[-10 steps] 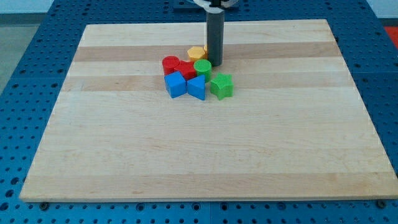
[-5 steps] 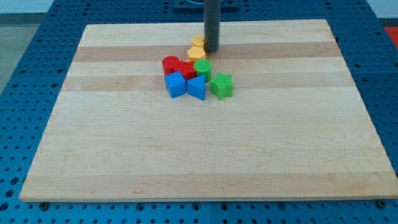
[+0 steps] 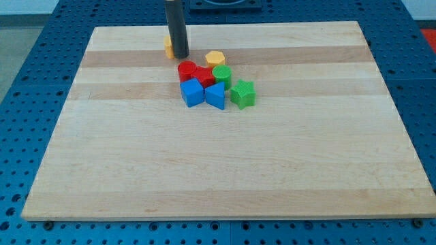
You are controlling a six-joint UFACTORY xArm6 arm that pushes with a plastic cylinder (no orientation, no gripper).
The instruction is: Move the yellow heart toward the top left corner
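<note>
Nearest the view's bottom, the wooden board [image 3: 225, 177] lies bare of blocks; its lower corners sit on a blue perforated table [image 3: 20, 102], whose outer parts are cut off by the frame.

Further up, a tight cluster sits a little above board centre. At its near edge stand a blue cube-like block [image 3: 192, 92], a blue triangular block [image 3: 215, 95] touching it at 3 o'clock, and a green star [image 3: 242, 93] just beside that. Behind them are a red round block [image 3: 187, 69] and a second red block [image 3: 204, 73], both partly hidden by the blue ones, the second's shape not determinable, and a green round block [image 3: 221, 73]. A yellow hexagon [image 3: 215, 58] touches the cluster at its 12 o'clock edge.

Farther still, at 10 o'clock from the cluster and apart from it, the yellow heart [image 3: 167, 47] is mostly hidden behind the rod; only a sliver shows, shape unconfirmed. My tip [image 3: 179, 56] stands against it at its 3 o'clock side. The rod has no fingers; its upper part is cut off.
</note>
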